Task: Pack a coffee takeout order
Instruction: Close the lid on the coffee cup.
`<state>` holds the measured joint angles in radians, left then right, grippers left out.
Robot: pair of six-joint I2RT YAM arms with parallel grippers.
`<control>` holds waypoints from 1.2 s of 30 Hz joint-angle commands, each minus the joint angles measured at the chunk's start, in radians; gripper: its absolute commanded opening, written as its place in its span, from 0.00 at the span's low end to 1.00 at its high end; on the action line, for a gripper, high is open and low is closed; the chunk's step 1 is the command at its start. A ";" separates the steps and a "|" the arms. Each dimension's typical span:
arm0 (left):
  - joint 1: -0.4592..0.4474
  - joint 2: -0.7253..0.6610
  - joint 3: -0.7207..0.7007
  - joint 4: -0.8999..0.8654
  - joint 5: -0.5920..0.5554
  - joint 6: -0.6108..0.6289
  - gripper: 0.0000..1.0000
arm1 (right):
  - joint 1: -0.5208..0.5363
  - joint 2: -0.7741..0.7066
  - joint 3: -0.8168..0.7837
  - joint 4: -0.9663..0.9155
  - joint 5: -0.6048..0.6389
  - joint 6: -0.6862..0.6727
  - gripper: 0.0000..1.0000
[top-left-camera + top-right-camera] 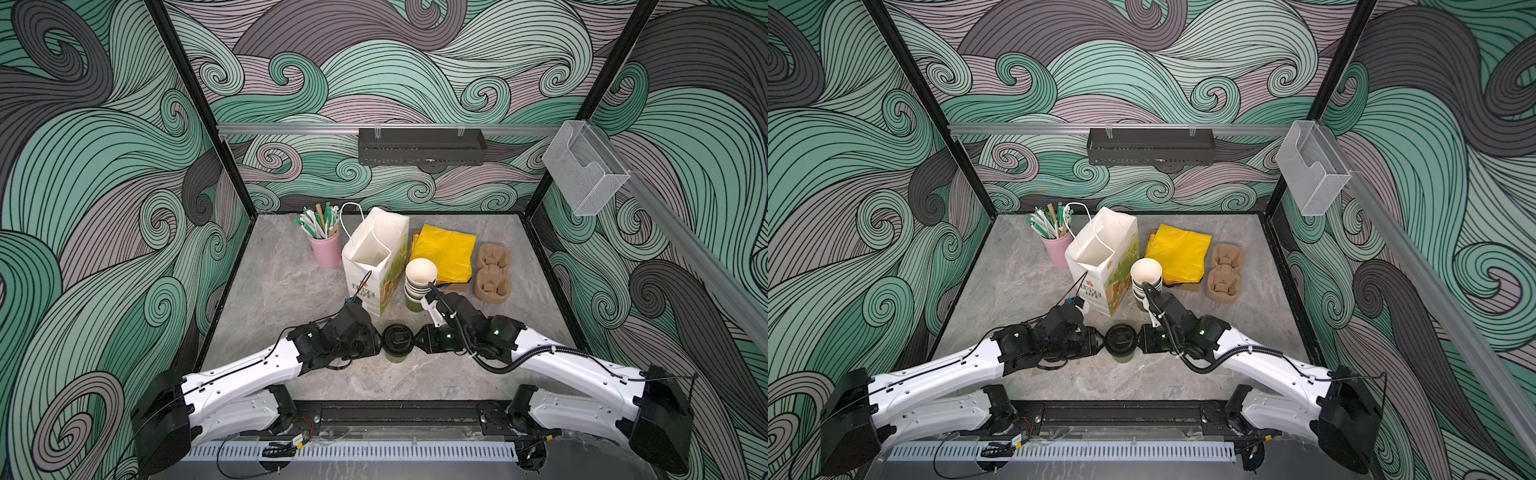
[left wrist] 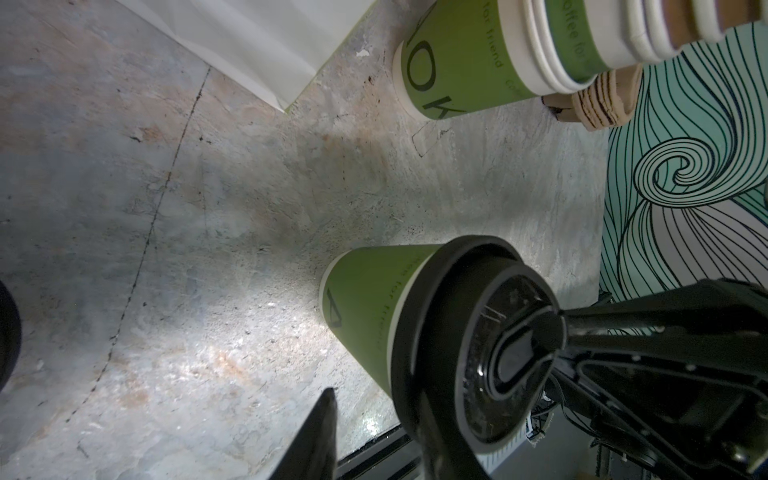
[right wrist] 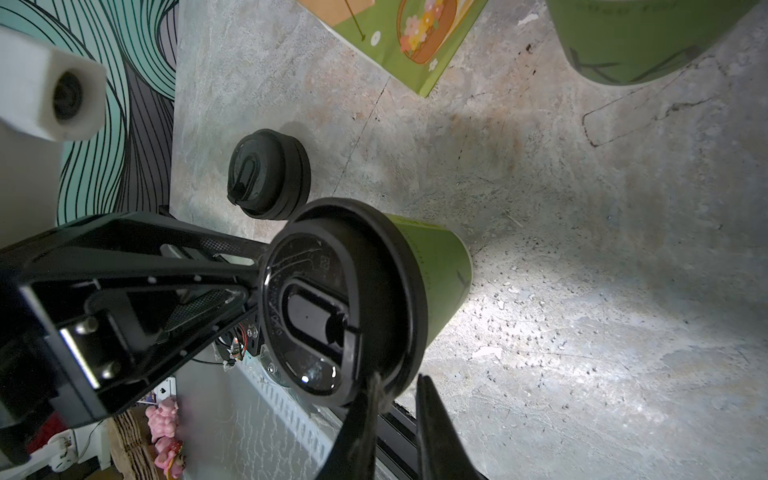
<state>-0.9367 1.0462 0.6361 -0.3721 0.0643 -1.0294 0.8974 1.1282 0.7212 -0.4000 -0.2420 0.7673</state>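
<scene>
With the green paper cup [image 1: 395,357] upright near the front edge of the bench [image 1: 291,291], left gripper [image 1: 377,343] jaws apart astride the rim of its black lid [image 1: 397,336], right gripper [image 1: 415,341] narrow at the opposite rim (whether clamped I cannot tell), press both sides evenly to avoid tipping.

Cup [image 2: 365,307]: green paper, matt, smooth; its lid [image 2: 490,357]: black plastic, glossy; table [image 2: 208,249] under cup: grey stone look, rough, scuffed; bag [image 1: 390,232] behind cup: white paper, matt; cup stack [image 1: 420,270] behind cup: paper, white lining matt; sheet [image 1: 446,249] beyond cup: thin yellow, faint sheen; carrier [image 1: 492,270] beyond cup: tan moulded pulp, rough; my right gripper [image 3: 397,384]: black, matt.
</scene>
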 commanded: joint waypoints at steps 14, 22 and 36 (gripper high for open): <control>0.014 0.056 0.050 -0.051 0.031 0.019 0.31 | -0.003 0.045 -0.019 -0.025 0.018 0.000 0.16; 0.013 0.082 0.063 -0.088 0.040 0.027 0.29 | -0.003 0.058 -0.020 -0.056 0.036 -0.010 0.16; 0.013 0.035 0.084 -0.034 0.003 0.051 0.40 | -0.003 0.018 -0.005 -0.035 0.024 -0.015 0.18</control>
<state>-0.9237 1.0889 0.6861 -0.4179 0.0746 -1.0023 0.8932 1.1450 0.7177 -0.3935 -0.2356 0.7589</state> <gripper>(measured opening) 0.399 0.183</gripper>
